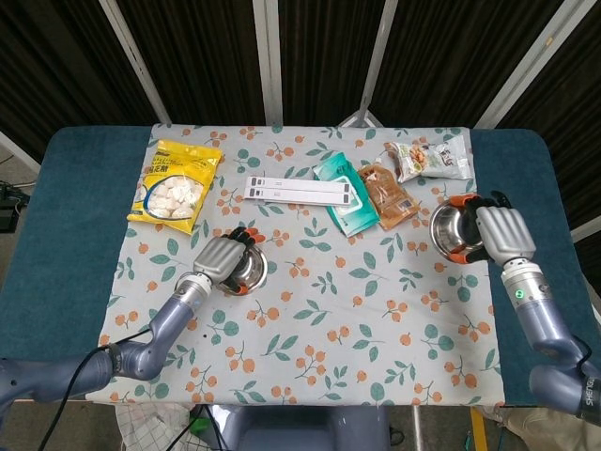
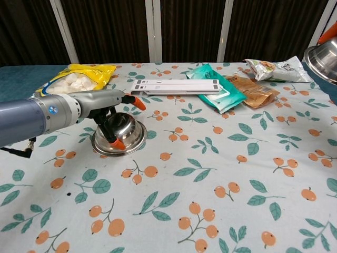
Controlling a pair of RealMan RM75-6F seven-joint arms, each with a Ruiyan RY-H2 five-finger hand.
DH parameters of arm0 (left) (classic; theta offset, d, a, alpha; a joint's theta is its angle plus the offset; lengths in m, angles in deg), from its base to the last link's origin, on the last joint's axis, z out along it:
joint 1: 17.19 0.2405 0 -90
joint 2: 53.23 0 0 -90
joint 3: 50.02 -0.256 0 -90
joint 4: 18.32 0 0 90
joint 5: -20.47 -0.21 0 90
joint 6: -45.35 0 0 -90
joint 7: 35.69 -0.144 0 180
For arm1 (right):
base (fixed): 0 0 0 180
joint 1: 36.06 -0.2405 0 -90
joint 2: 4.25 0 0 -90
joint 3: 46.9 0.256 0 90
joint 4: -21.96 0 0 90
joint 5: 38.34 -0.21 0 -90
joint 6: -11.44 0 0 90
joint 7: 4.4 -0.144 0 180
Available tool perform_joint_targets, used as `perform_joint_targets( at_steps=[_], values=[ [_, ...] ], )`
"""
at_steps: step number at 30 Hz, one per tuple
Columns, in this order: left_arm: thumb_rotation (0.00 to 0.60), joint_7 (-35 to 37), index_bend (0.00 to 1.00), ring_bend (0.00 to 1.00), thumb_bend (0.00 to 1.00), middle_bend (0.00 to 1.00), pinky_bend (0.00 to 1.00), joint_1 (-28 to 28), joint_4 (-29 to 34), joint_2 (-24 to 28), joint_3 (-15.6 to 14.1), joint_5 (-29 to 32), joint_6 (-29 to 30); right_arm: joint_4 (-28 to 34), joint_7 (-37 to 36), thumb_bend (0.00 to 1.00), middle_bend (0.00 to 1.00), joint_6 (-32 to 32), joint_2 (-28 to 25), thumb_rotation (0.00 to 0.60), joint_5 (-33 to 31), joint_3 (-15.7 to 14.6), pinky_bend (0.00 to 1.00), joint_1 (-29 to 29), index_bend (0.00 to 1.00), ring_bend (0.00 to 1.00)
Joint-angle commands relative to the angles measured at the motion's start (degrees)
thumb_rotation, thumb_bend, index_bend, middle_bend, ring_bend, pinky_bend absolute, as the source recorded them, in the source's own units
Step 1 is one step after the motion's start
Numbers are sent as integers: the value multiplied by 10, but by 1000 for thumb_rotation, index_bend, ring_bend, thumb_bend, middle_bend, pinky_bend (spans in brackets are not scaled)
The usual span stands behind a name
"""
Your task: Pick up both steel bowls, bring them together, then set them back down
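The left steel bowl [image 1: 252,271] [image 2: 126,138] sits on the floral cloth, slightly tipped. My left hand [image 1: 223,259] [image 2: 107,112] lies over its left side, with orange-tipped fingers [image 2: 119,143] curled round the rim, gripping it. The right steel bowl [image 1: 453,232] [image 2: 322,53] is lifted off the table near the right edge, tilted with its opening facing left in the head view. My right hand [image 1: 504,234] holds it from behind. In the chest view only the bowl and one fingertip [image 2: 329,35] show at the frame's edge.
Along the back of the cloth lie a yellow snack bag [image 1: 176,180] [image 2: 79,79], a white strip [image 1: 299,191] [image 2: 176,85], a teal packet [image 1: 346,199] [image 2: 221,89], a brown packet [image 1: 387,193] [image 2: 255,90] and a white snack bag [image 1: 430,158] [image 2: 274,68].
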Motion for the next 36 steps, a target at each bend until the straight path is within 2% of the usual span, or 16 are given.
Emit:
perform_joint_targets(
  at_steps=[1, 10, 15, 17, 23, 32, 36],
  values=[
    [600, -13, 165, 64, 0, 67, 281, -5, -3, -1, -4, 16, 3, -1, 0, 92, 327, 0, -1, 600, 0, -1, 87, 1, 358, 377],
    [600, -25, 166, 59, 0, 68, 279, -17, -6, -6, -11, 42, -6, -6, 8, 91, 327, 1, 5, 600, -4, -2, 87, 0, 361, 377],
    [600, -36, 168, 20, 0, 37, 241, -25, 18, 14, -17, 72, -22, -14, 12, 92, 327, 4, 11, 600, -9, -2, 87, -2, 361, 377],
    [600, -48, 176, 30, 0, 72, 242, -30, 29, 25, -21, 86, -24, -15, 11, 92, 328, 4, 13, 600, -10, -2, 87, -2, 362, 377],
    [600, -71, 271, 172, 0, 262, 330, -37, 51, 36, -27, 106, 6, -21, 11, 92, 327, 5, 17, 600, -11, -2, 87, -2, 362, 377],
    [600, -66, 440, 180, 0, 367, 328, -34, 51, 32, -31, 94, 32, -20, 10, 105, 327, 2, 17, 600, -10, 1, 87, 0, 362, 377],
    [600, -60, 473, 193, 0, 391, 332, -31, 54, 32, -30, 83, 45, -20, 9, 124, 327, -2, 19, 600, -8, 3, 87, 1, 362, 377]
  ],
)
